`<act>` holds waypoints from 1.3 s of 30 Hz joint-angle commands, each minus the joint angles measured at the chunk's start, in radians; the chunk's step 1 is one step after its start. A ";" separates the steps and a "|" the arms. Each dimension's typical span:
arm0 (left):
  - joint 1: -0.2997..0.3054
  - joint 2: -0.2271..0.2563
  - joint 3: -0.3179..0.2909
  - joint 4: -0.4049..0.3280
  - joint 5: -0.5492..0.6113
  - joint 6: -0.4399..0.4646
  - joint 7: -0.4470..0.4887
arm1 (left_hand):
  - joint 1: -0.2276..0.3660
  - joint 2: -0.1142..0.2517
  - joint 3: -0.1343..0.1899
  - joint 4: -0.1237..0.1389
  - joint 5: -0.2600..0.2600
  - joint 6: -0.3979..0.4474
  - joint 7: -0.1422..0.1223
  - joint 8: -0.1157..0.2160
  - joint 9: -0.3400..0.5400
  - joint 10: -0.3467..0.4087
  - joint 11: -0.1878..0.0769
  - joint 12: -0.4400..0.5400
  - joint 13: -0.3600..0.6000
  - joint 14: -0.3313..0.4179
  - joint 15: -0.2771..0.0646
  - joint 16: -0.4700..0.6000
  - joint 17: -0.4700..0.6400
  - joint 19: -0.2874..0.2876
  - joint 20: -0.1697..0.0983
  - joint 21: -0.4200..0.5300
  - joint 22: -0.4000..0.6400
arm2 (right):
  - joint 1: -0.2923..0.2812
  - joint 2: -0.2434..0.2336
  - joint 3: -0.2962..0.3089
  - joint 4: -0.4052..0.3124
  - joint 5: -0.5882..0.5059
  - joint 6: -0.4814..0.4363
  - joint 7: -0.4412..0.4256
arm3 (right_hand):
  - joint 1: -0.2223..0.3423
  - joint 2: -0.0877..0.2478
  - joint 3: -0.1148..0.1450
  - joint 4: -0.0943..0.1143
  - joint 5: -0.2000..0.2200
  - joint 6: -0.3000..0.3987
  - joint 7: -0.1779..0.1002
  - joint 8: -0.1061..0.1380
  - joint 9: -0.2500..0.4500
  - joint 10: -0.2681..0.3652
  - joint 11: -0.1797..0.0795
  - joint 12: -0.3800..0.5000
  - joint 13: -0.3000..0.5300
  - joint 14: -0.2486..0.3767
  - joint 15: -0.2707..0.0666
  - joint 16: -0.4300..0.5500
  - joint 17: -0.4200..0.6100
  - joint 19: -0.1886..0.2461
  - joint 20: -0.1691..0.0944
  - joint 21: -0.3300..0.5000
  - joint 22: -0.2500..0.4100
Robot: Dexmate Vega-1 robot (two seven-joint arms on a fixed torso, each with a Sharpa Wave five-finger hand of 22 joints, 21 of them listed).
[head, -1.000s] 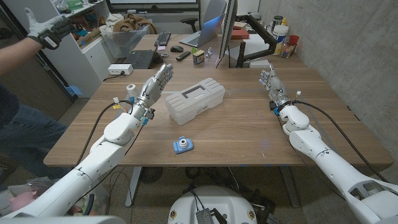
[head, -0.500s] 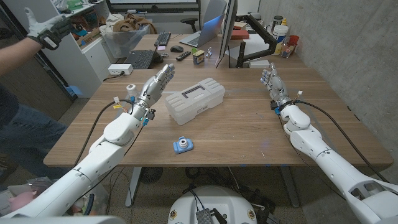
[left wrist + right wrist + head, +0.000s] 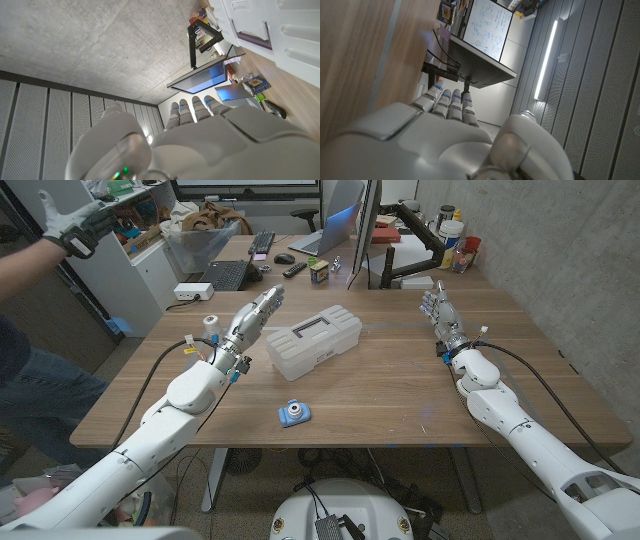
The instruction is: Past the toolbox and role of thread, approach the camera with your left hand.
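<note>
Beside the toolbox [image 3: 313, 340], the empty left hand [image 3: 250, 318], fingers extended, should draw back past the thread roll [image 3: 210, 323] toward the blue camera [image 3: 293, 414]; right hand [image 3: 440, 315] idles, fingers straight.

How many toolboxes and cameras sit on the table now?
2: one white toolbox mid-table beside the left robot hand, one blue camera near the front edge.

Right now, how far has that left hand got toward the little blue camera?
Hardly started. The left hand is open and holds nothing, raised between the spool of thread and the white toolbox. The blue camera lies untouched near the table's front edge, so the whole reach toward it is left. The right hand waits, open, on its own side.
</note>
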 commanded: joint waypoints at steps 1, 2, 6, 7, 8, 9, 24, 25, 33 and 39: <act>0.002 0.022 0.003 -0.018 0.051 0.025 0.020 | 0.017 0.007 0.000 -0.007 -0.002 0.005 -0.004 0.010 0.002 -0.001 0.010 0.009 0.004 0.003 0.007 0.009 0.004 -0.001 0.010 0.006 0.004 | 0.007 0.008 0.003 0.003 0.001 0.010 -0.002 | 0.003 0.011 -0.005 -0.001 0.004 0.008 -0.005 0.003 0.003 0.006 -0.008 -0.003 0.005 0.004 -0.004 0.003 0.002 0.000 -0.002 0.000 0.004; 0.003 0.023 0.003 -0.020 0.052 0.026 0.020 | 0.018 0.008 0.000 -0.008 -0.002 0.006 -0.004 0.010 0.002 -0.001 0.011 0.009 0.004 0.002 0.007 0.009 0.004 -0.001 0.010 0.006 0.004 | 0.008 0.008 0.003 0.002 0.000 0.010 -0.003 | 0.003 0.011 -0.005 -0.001 0.004 0.009 -0.004 0.003 0.003 0.007 -0.006 -0.003 0.005 0.004 -0.004 0.003 0.002 0.000 -0.002 0.000 0.004; 0.005 0.026 0.003 -0.025 0.051 0.030 0.019 | 0.024 0.010 0.002 -0.011 -0.003 0.010 -0.004 0.011 0.003 0.000 0.010 0.009 0.004 0.003 0.007 0.009 0.004 -0.001 0.011 0.006 0.004 | 0.011 0.008 0.003 0.003 -0.001 0.010 -0.004 | 0.004 0.011 -0.005 -0.001 0.004 0.009 -0.005 0.003 0.003 0.007 -0.005 -0.004 0.005 0.005 -0.004 0.003 0.002 0.000 -0.002 0.000 0.004; 0.005 0.028 0.003 -0.026 0.053 0.030 0.019 | 0.025 0.010 0.002 -0.011 -0.003 0.010 -0.004 0.011 0.003 -0.001 0.010 0.008 0.004 0.003 0.007 0.009 0.004 -0.002 0.011 0.006 0.004 | 0.011 0.008 0.003 0.003 -0.002 0.011 -0.004 | 0.004 0.011 -0.006 -0.001 0.004 0.009 -0.005 0.003 0.003 0.007 -0.006 -0.004 0.005 0.005 -0.004 0.003 0.002 0.000 -0.002 0.000 0.004; 0.006 0.029 0.003 -0.028 0.054 0.031 0.019 | 0.026 0.011 0.003 -0.011 -0.004 0.010 -0.005 0.011 0.003 0.000 0.009 0.009 0.004 0.003 0.007 0.009 0.004 -0.001 0.010 0.007 0.004 | 0.012 0.008 0.003 0.004 -0.001 0.011 -0.003 | 0.004 0.011 -0.006 -0.001 0.004 0.010 -0.005 0.003 0.003 0.007 -0.005 -0.004 0.005 0.005 -0.003 0.002 0.002 0.000 -0.002 0.001 0.004; 0.007 0.030 0.003 -0.029 0.055 0.031 0.018 | 0.027 0.011 0.003 -0.012 -0.004 0.011 -0.004 0.011 0.003 0.000 0.009 0.009 0.004 0.002 0.007 0.009 0.004 -0.001 0.010 0.007 0.004 | 0.012 0.009 0.003 0.004 -0.002 0.011 -0.005 | 0.004 0.011 -0.006 -0.001 0.004 0.010 -0.005 0.003 0.003 0.007 -0.003 -0.004 0.005 0.004 -0.003 0.002 0.002 0.000 -0.003 0.001 0.004; 0.001 0.049 0.018 -0.049 0.074 0.043 -0.003 | 0.040 0.016 0.007 -0.018 -0.007 0.013 -0.003 0.010 0.003 0.001 0.007 0.009 0.004 0.004 0.007 0.009 0.004 -0.001 0.012 0.007 0.004 | 0.024 0.017 0.002 0.015 -0.005 0.020 -0.004 | 0.004 0.012 -0.007 -0.002 0.004 0.008 -0.006 0.001 0.003 0.005 -0.003 -0.006 0.005 0.004 0.001 0.001 0.003 -0.001 -0.002 0.000 0.004; 0.001 0.049 0.019 -0.050 0.074 0.044 -0.004 | 0.040 0.016 0.007 -0.018 -0.008 0.013 -0.003 0.010 0.003 0.000 0.007 0.008 0.004 0.003 0.006 0.008 0.004 -0.001 0.012 0.008 0.004 | 0.025 0.017 0.003 0.015 -0.004 0.021 -0.003 | 0.004 0.013 -0.007 -0.002 0.004 0.009 -0.007 0.002 0.003 0.005 -0.004 -0.007 0.005 0.004 0.001 0.001 0.003 -0.001 -0.002 0.000 0.004; 0.005 0.062 0.021 -0.061 0.069 0.057 -0.014 | 0.047 0.018 0.008 -0.021 -0.010 0.012 -0.004 0.009 0.003 0.001 0.007 0.008 0.005 0.004 0.006 0.008 0.004 -0.001 0.013 0.008 0.004 | 0.025 0.014 0.005 0.012 -0.006 0.023 -0.005 | 0.004 0.013 -0.008 -0.002 0.004 0.009 -0.007 0.001 0.003 0.005 -0.004 -0.007 0.005 0.005 0.001 0.001 0.003 -0.001 -0.001 0.000 0.004; 0.011 0.073 0.020 -0.071 0.076 0.067 -0.012 | 0.050 0.020 0.009 -0.023 -0.011 0.011 -0.004 0.008 0.003 0.001 0.007 0.008 0.005 0.004 0.006 0.008 0.005 -0.001 0.013 0.008 0.005 | 0.022 0.012 0.005 0.009 -0.003 0.021 -0.002 | 0.004 0.013 -0.009 -0.002 0.004 0.010 -0.007 0.001 0.003 0.007 -0.002 -0.007 0.005 0.005 0.001 0.000 0.003 -0.001 -0.001 0.000 0.004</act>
